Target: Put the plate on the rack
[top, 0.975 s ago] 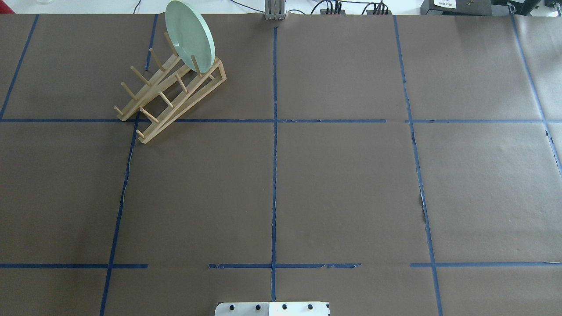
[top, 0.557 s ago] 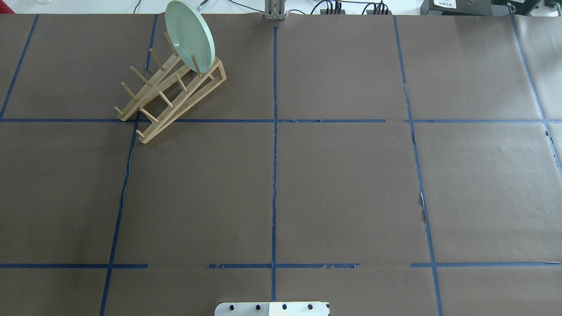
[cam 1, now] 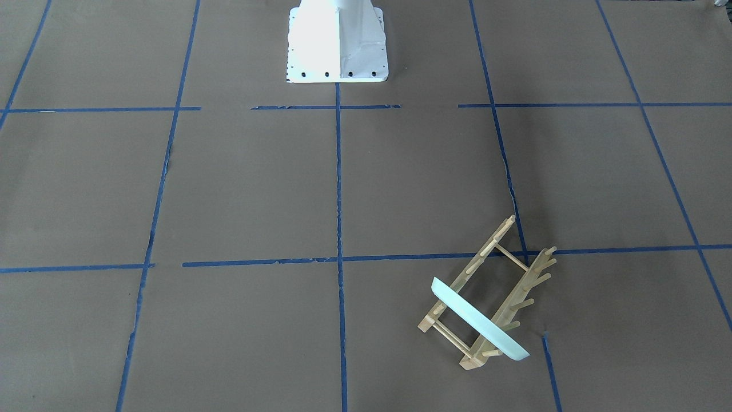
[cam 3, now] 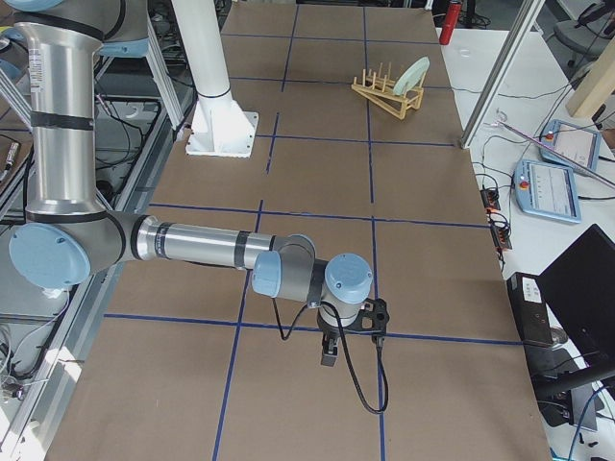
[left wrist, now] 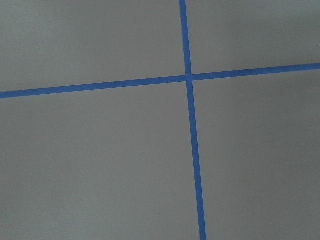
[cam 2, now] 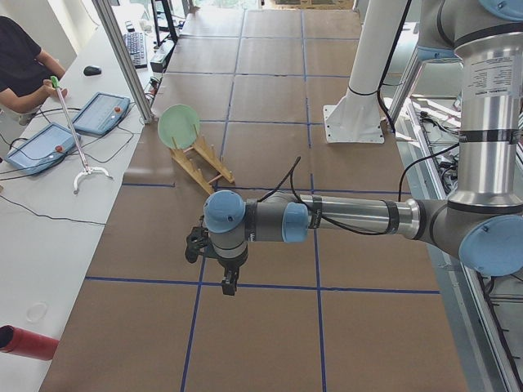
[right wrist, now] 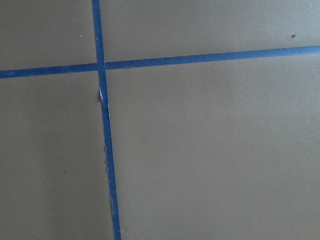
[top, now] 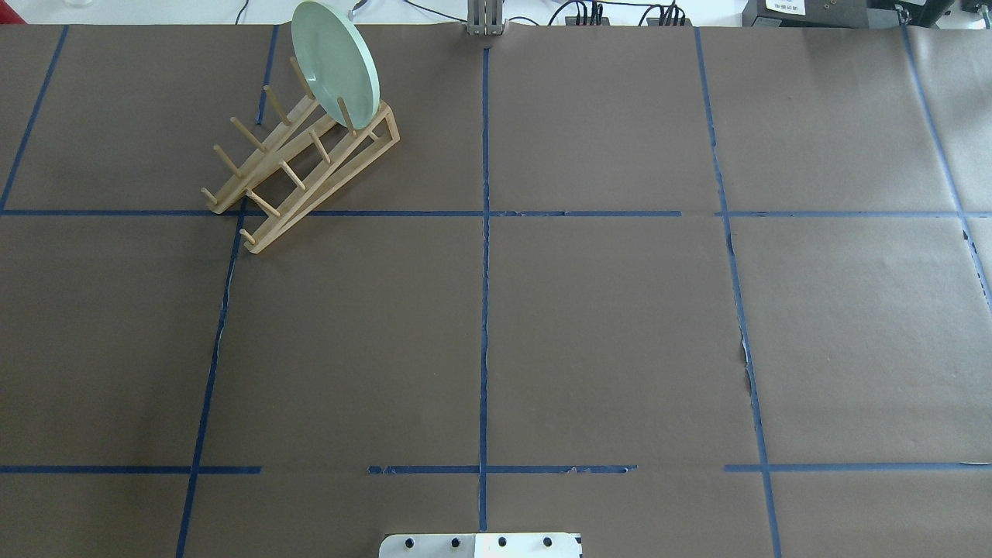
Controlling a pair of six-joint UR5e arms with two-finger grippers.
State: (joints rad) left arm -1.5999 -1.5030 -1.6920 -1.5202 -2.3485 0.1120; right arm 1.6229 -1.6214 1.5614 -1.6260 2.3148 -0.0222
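Note:
The pale mint-green plate stands on edge, leaning in the far end slot of the light wooden rack at the table's far left. Both also show in the front-facing view: plate, rack. Neither gripper touches them. My left gripper shows only in the exterior left view, high over bare paper and well away from the rack. My right gripper shows only in the exterior right view, far from the plate. I cannot tell whether either is open or shut.
Brown paper with blue tape lines covers the table. The white robot base stands at the near middle edge. Beside the table are an operator, a grabber stick, control tablets and a metal post.

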